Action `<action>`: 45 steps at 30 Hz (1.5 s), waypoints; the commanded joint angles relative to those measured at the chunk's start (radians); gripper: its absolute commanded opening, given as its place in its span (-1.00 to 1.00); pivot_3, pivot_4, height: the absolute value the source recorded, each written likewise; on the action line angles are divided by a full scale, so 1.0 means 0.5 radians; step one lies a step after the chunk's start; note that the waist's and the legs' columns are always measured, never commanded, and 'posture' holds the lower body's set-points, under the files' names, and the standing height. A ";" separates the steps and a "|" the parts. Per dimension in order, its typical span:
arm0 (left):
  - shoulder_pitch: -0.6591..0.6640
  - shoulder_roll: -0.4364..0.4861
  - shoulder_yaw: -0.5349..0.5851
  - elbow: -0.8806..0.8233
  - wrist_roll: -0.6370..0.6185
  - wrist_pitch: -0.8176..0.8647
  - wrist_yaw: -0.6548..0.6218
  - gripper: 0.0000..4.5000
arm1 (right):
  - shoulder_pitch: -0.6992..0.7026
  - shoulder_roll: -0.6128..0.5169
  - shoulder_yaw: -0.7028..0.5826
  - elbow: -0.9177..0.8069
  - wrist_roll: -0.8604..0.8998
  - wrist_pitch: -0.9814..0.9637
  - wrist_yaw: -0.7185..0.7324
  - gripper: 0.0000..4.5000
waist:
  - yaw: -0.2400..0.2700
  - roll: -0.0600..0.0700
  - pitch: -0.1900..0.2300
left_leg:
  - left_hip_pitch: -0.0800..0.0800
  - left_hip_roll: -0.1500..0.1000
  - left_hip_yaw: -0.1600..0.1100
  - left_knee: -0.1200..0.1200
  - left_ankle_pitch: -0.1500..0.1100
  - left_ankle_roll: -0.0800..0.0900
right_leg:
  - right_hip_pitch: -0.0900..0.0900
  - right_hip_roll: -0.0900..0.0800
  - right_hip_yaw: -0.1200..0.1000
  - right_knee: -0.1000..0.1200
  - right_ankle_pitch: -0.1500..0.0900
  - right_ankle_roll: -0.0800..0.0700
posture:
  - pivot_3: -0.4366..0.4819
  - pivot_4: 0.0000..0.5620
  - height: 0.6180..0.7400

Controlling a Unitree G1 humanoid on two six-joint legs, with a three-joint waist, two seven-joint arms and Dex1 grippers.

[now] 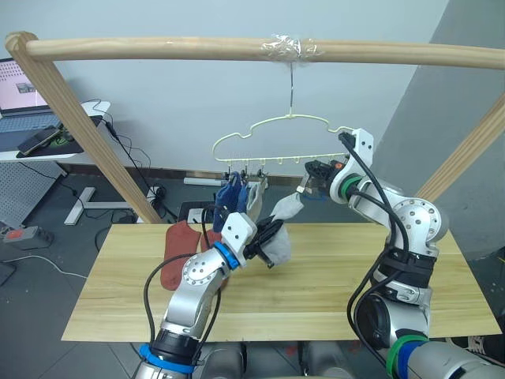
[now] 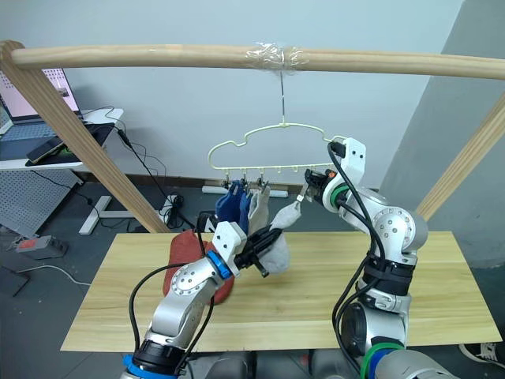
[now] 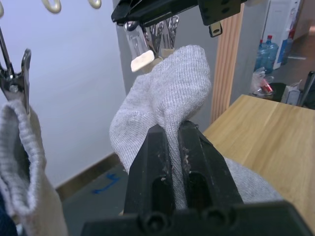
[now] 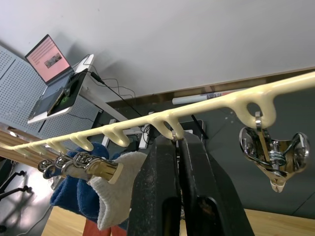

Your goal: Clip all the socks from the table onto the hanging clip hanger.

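My left gripper (image 1: 267, 237) is shut on a light grey sock (image 3: 172, 93) and holds it up above the table (image 1: 331, 284). The sock's free end reaches up to my right gripper (image 1: 314, 178). That gripper is shut on a metal clip under the pale-yellow clip hanger (image 1: 272, 122). Blue socks (image 1: 231, 197) and another grey sock (image 1: 254, 197) hang clipped at the hanger's left end. Beside my right fingers an empty clip (image 4: 270, 152) dangles. Two rust-red socks (image 1: 180, 241) lie on the table's left part, one partly under my left arm.
The hanger hooks on a round wooden pole (image 1: 197, 49), with slanted poles at both sides. A desk with a laptop (image 1: 20, 91) stands at the back left. Cables lie on the floor behind the table.
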 commanded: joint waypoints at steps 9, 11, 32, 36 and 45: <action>-0.032 -0.019 -0.037 -0.050 0.004 -0.097 0.025 -1.00 | -0.017 0.031 -0.048 0.008 0.041 0.059 -0.084 -1.00 | -0.001 0.000 0.000 | 0.000 0.000 0.000 0.000 0.000 0.000 | 0.000 0.000 0.000 0.000 0.000 0.001 | -0.26 -0.60 1.00; -0.047 -0.021 -0.033 -0.037 0.017 -0.119 0.039 -1.00 | -0.015 0.040 -0.049 0.003 0.046 0.065 -0.091 -1.00 | -0.001 0.000 0.000 | 0.000 0.000 0.000 0.000 0.000 0.000 | 0.000 0.000 0.000 0.000 0.000 0.001 | -0.26 -0.59 1.00; -0.169 -0.061 -0.048 0.046 0.055 -0.236 0.099 -1.00 | -0.030 0.073 -0.083 -0.019 0.090 0.138 -0.100 -0.33 | -0.003 0.001 0.000 | 0.000 0.000 0.000 0.000 0.000 0.000 | 0.000 0.001 0.000 0.000 0.000 0.001 | -0.25 -0.58 1.00; -0.170 -0.057 -0.053 0.038 0.045 -0.207 0.091 -1.00 | -0.028 0.062 -0.094 -0.026 0.096 0.148 -0.085 0.35 | -0.006 0.002 0.001 | -0.001 0.000 0.000 0.000 0.000 0.000 | -0.001 0.001 0.000 0.000 0.000 0.001 | -0.26 -0.58 1.00; -0.192 -0.080 0.022 0.068 -0.158 0.204 0.068 -0.75 | 0.036 -0.111 -0.246 -0.353 0.370 0.347 0.098 1.00 | -0.008 0.005 0.003 | -0.004 0.000 -0.001 0.001 0.000 0.000 | -0.002 0.001 -0.001 0.000 -0.001 0.001 | -0.32 -0.57 1.00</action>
